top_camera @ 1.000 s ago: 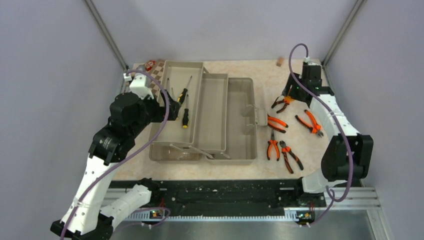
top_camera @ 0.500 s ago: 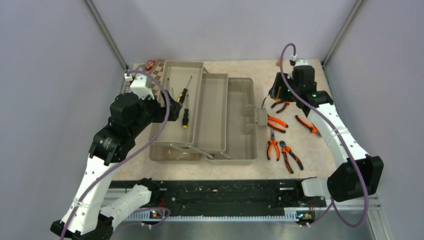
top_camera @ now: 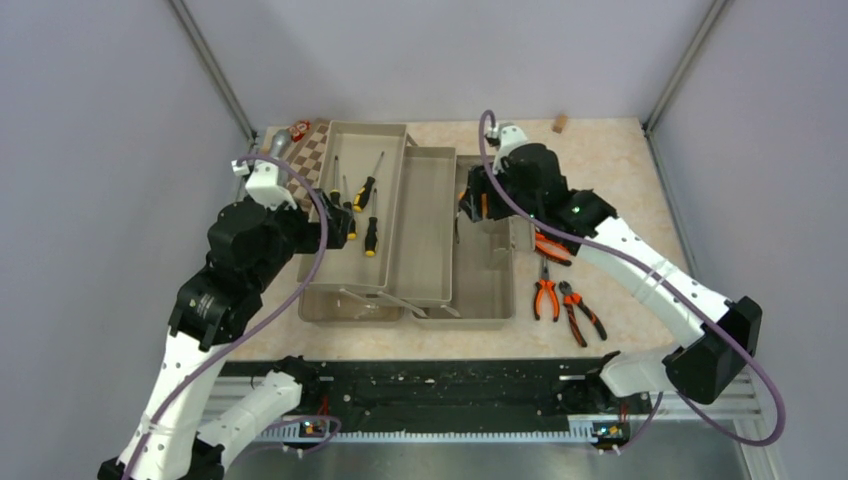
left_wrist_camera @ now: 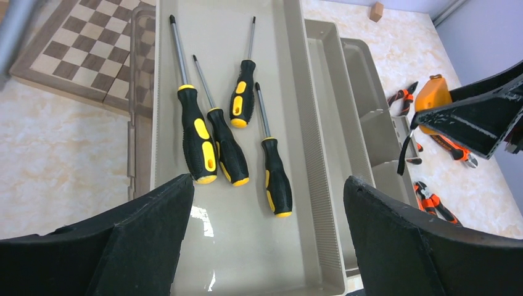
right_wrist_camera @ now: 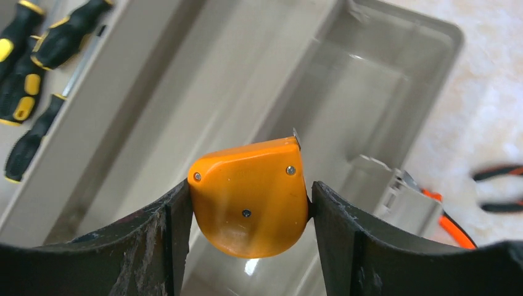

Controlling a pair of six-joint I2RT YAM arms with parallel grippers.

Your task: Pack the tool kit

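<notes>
Toolbox of translucent grey-brown plastic (top_camera: 425, 235) sat mid-table, trays fanned open for loading. Right gripper (right_wrist_camera: 249, 191) hung over its deep bin, clamped on a rounded orange tape measure (right_wrist_camera: 247, 206), presumably to drop it in the middle tray; left gripper (left_wrist_camera: 268, 185), jaws apart, hovered above four trayed yellow-black screwdrivers (left_wrist_camera: 229, 151).
</notes>
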